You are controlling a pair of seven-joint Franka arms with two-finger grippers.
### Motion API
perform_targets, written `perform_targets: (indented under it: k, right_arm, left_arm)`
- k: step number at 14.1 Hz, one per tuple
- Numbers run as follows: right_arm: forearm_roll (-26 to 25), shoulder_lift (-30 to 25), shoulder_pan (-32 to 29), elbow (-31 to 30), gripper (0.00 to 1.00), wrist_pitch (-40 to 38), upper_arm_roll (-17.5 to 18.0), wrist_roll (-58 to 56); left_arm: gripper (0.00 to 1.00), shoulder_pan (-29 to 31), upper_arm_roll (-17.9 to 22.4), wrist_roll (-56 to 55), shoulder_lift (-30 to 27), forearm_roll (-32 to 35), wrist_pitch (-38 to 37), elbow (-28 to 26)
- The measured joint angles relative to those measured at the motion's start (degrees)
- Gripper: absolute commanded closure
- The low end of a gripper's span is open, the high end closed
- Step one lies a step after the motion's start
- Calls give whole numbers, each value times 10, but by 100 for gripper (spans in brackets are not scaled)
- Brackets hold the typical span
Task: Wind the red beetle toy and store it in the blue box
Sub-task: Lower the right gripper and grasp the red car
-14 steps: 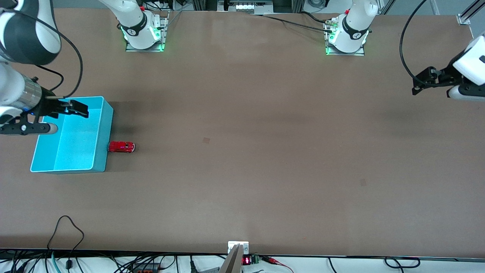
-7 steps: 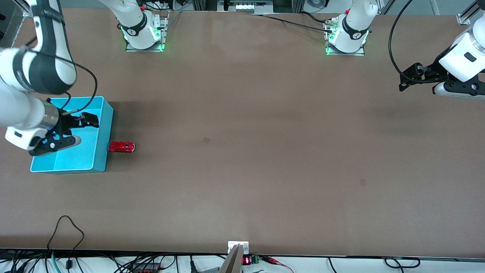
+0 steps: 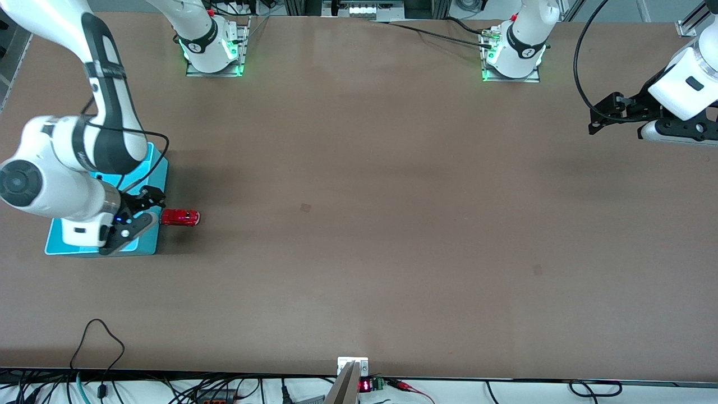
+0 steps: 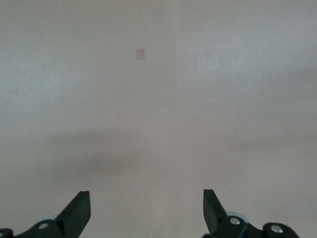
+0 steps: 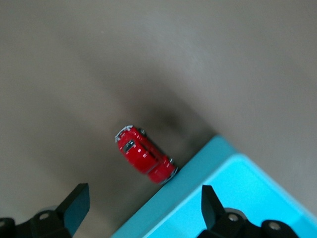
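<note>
The right pincer (image 3: 150,197) hangs open over the blue box (image 3: 159,238) edge, apparently lining up on the red beetle toy (image 3: 179,217) touching that box's outer wall on the tabletop (image 3: 359,224), while the left pincer (image 3: 603,115) waits open.

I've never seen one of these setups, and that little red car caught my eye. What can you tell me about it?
The red beetle toy is a tiny, glossy, rounded car, seemingly plastic, with silvery bumpers and small dark wheels. It sits upright on its wheels on the brown table, outside the blue box, with one end right against the box's outer wall; whether they touch is unclear. Nothing holds it: the right gripper hangs open over the box's edge just beside the car, jaws spread wide.
</note>
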Motion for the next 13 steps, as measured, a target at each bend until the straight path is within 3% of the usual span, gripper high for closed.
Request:
perform_targets:
  k: [7, 13]
  right_arm:
    - [0, 31, -9, -27, 0, 46, 3, -155]
    - [1, 34, -15, -108, 0, 129, 17, -270]
  left_arm:
    - [0, -1, -7, -1, 0, -1, -1, 0]
    - [0, -3, -14, -3, 0, -1, -1, 1]
